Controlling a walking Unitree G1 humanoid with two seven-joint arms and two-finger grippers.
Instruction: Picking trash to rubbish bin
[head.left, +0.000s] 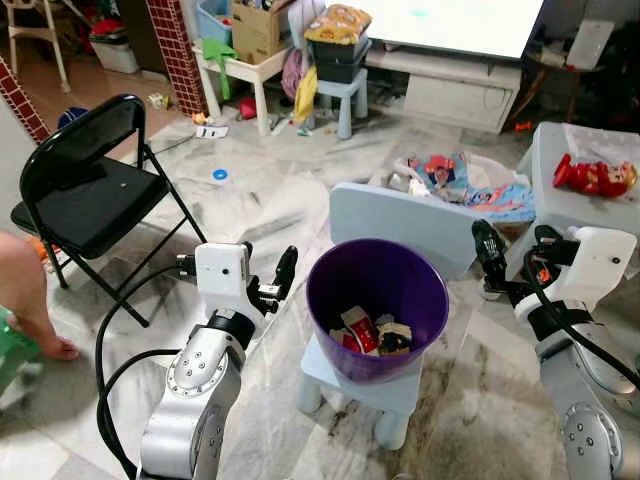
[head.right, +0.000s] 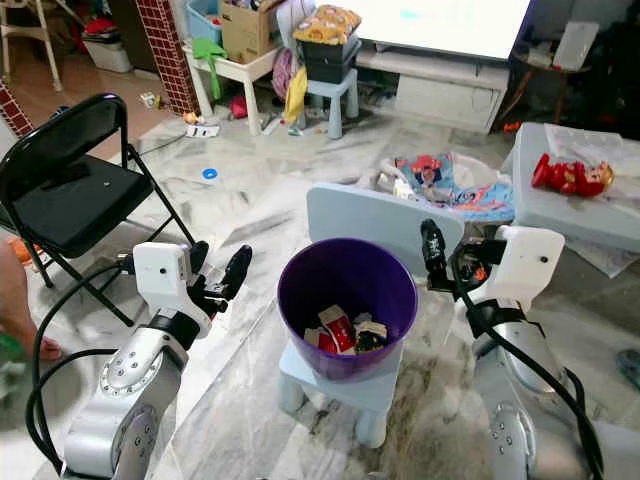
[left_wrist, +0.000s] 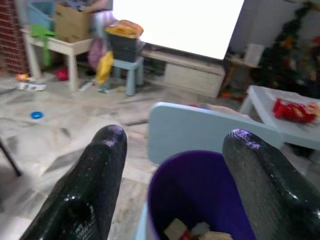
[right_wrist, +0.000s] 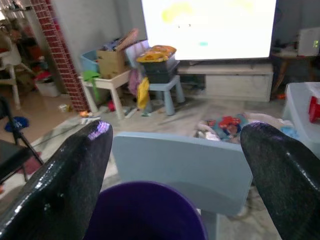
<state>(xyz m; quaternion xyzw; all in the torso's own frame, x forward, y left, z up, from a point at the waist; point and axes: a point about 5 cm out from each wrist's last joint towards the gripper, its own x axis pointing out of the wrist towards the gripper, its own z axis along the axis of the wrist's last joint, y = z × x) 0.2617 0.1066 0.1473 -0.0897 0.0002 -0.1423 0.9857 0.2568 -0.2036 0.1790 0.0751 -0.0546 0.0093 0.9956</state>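
A purple rubbish bin (head.left: 432, 318) stands on the seat of a small light-blue chair (head.left: 400, 222) right in front of me. Pieces of trash (head.left: 366, 332), red and white wrappers, lie at its bottom. My left gripper (head.left: 276, 284) hovers just left of the bin's rim, open with nothing between its fingers; in the left wrist view the gripper (left_wrist: 175, 137) looks over the bin (left_wrist: 195, 190). My right gripper (head.left: 514, 250) hangs at the bin's right side, also open and holding nothing; the right wrist view shows the gripper (right_wrist: 177, 130) above the purple rim (right_wrist: 145, 192).
A black folding chair (head.left: 90, 190) stands to the left, with a person's foot (head.left: 30, 305) beside it. On the right is a pale-blue low table (head.left: 560, 205) with a red toy (head.left: 595, 178). Clothes (head.left: 460, 180) lie behind the small chair. Stools, boxes and a TV stand (head.left: 450, 90) line the back.
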